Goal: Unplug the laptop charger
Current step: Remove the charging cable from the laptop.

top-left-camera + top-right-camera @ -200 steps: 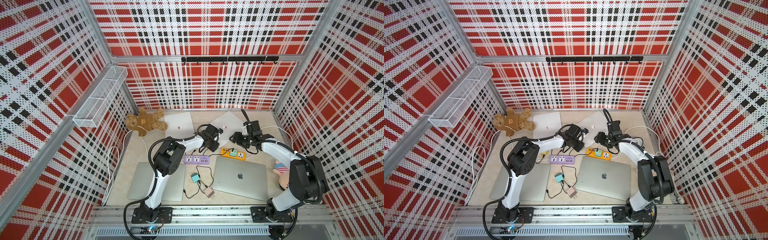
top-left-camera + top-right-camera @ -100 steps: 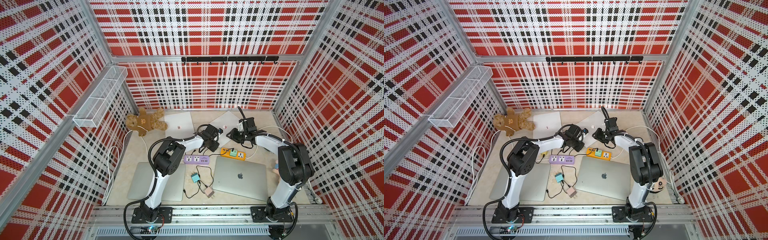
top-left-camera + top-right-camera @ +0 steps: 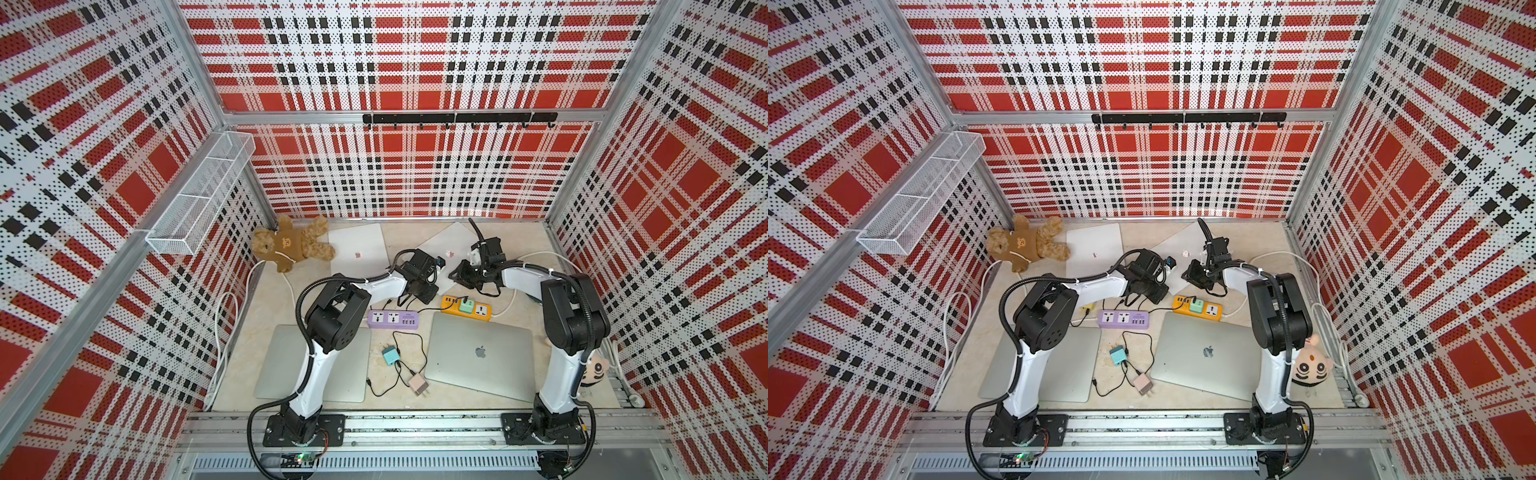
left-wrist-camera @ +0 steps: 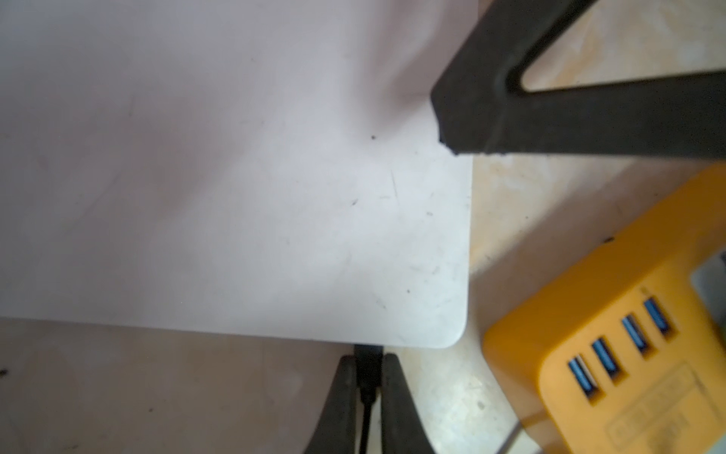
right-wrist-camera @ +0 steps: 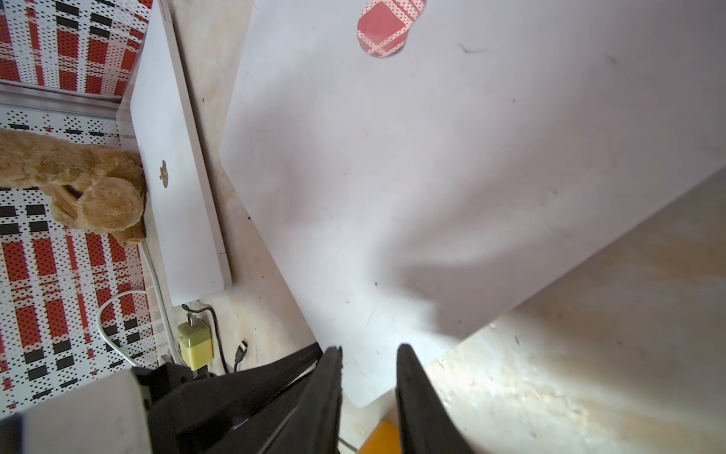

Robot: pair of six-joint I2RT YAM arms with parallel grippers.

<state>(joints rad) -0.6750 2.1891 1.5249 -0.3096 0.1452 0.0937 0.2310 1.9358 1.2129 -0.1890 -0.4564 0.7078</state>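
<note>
Charger plug (image 4: 367, 371) seated in white laptop (image 3: 451, 241) edge, near its 6 o'clock corner in a top view. Left gripper (image 4: 368, 359) clamps it; long axis judged toward 8 o'clock. Right gripper (image 5: 369, 350) parted, empty, over that corner.

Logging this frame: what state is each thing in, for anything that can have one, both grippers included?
left gripper, shut on the charger plug
charger plug, butted into the white laptop edge, apparently plugged in
white laptop, lid closed
right gripper, open, above the white laptop's corner
orange power strip, green adapter plugged in
</note>
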